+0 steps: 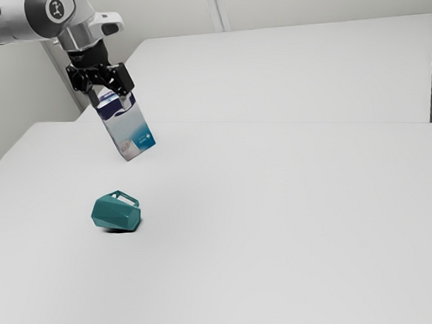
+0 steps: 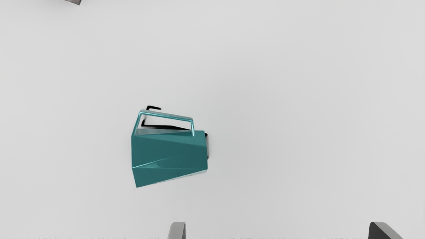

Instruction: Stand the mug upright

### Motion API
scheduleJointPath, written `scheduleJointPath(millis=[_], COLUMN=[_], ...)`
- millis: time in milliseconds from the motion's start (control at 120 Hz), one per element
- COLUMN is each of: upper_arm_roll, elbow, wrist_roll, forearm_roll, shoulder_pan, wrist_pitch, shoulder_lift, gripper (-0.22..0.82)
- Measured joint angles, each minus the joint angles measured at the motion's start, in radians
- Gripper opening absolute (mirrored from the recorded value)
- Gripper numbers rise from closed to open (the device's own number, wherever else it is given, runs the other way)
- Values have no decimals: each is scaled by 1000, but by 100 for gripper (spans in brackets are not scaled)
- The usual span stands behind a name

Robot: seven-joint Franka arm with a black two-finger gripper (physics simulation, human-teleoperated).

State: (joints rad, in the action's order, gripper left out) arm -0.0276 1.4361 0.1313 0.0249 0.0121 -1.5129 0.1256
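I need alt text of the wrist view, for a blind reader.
A teal mug lies on its side on a white table. The open gripper has its fingers wide apart, not touching it. Another object's corner peeks in.

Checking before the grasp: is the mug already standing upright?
No, in the exterior view the teal mug lies on its side on the table.

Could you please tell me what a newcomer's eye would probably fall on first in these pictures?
Probably the teal, faceted mug, lying on its side on the pale table, its dark colour standing out sharply. Next might come the blue-and-white box, farther toward the back in the exterior view, with the open black gripper seen at its top end there.
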Motion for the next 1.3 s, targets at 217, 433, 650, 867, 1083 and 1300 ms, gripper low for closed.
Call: scheduleJointPath(millis=[217, 433, 650, 867, 1083, 1300], upper_arm_roll=[0, -2, -128, -300, -361, -362], elbow=[0, 20, 81, 153, 165, 169], wrist_roll=[-17, -29, 4, 129, 286, 442], forearm_roll=[-1, -18, -163, -320, -438, -536], shoulder_pan=[0, -3, 12, 33, 178, 262], wrist_pitch=[10, 32, 107, 137, 159, 172], shoulder_lift=[-1, -17, -107, -110, -18, 115], gripper=[60, 60, 60, 60, 60, 60])
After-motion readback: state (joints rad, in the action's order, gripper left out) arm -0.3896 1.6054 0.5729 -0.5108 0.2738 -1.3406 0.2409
